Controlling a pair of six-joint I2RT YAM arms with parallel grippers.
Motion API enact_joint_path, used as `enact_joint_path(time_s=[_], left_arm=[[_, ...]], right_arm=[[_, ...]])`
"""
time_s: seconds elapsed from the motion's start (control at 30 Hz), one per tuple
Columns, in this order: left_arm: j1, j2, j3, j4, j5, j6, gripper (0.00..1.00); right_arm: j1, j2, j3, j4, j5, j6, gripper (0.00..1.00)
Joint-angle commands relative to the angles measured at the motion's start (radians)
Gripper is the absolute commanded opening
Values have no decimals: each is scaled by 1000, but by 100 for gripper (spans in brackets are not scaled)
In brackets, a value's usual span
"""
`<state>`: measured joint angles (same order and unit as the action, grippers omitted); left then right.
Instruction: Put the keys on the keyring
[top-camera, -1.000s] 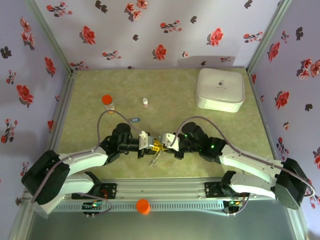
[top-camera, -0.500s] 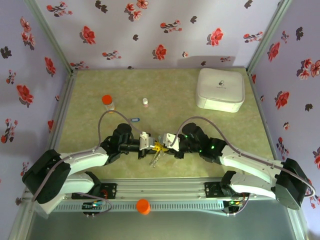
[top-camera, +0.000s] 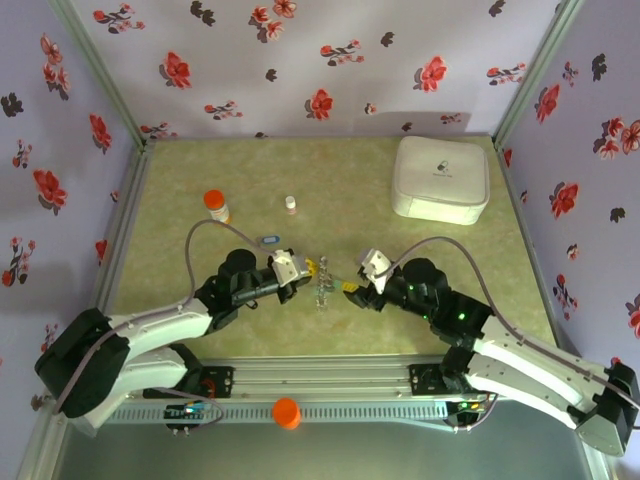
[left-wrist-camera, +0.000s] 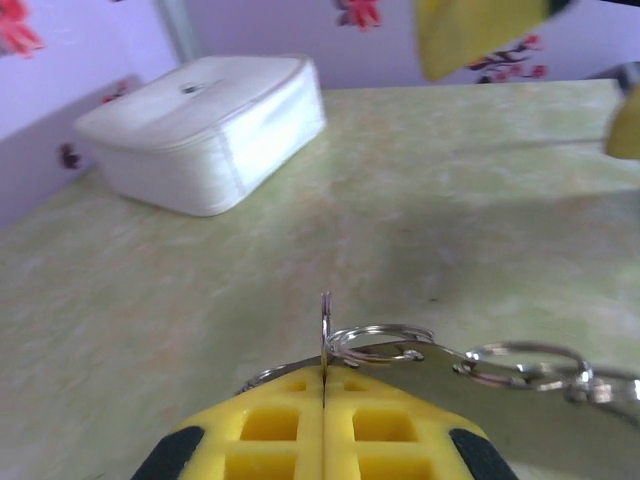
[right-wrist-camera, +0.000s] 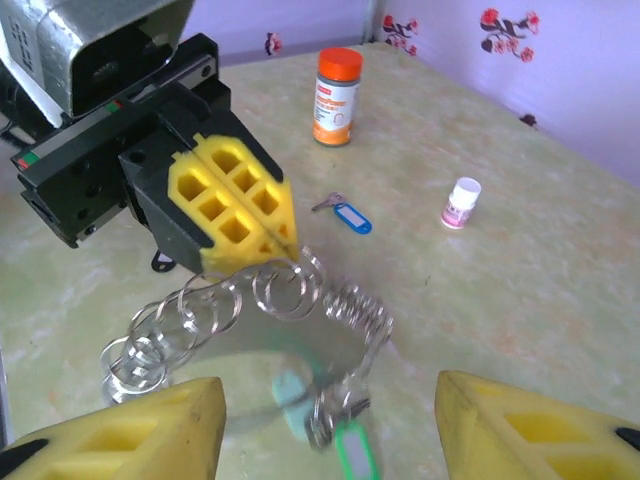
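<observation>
**Left hand clamped on keyring, right hand apart**

Nearest you, between the two arms, your left hand (right-wrist-camera: 272, 238) has its yellow fingers (left-wrist-camera: 265, 425) pressed together on the keyring (right-wrist-camera: 290, 295), pinching a thin wire edge at the tips. The keyring is a loose run of silvery loops and coils that trails from that pinch toward your right hand (right-wrist-camera: 328, 400). In the top view it shows as a small pale tangle just right of the left hand (top-camera: 300, 270).

Your right hand (top-camera: 355, 283) is just beside it with its jaws apart and nothing between them. Its fingers (right-wrist-camera: 130, 435) stand on either side of the low end of the coils without touching them.

A green key (right-wrist-camera: 350, 450) sits at that low end, against the wire. You cannot tell whether it is threaded on.

Farther out, a blue key (top-camera: 268, 240) lies flat on the surface (top-camera: 450, 270), apart from the keyring. Beyond it stand an orange-capped bottle (top-camera: 215, 205) and a small white bottle (top-camera: 291, 204), well apart. A white box (top-camera: 440, 178) rests in the far right corner.
</observation>
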<state>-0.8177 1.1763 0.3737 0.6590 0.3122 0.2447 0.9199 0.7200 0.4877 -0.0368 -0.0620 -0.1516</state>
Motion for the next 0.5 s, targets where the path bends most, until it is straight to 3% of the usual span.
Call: enact_joint_path(time_s=[0.0, 0.13, 0.47], left_arm=[[-18, 10, -6, 129, -182, -32, 0], [-24, 9, -1, 139, -244, -49, 0], [-39, 35, -21, 176, -201, -33, 0]], right_arm=[[-6, 14, -34, 66, 34, 123, 54], [-6, 35, -47, 98, -11, 145, 53], [-6, 95, -53, 145, -15, 145, 49]])
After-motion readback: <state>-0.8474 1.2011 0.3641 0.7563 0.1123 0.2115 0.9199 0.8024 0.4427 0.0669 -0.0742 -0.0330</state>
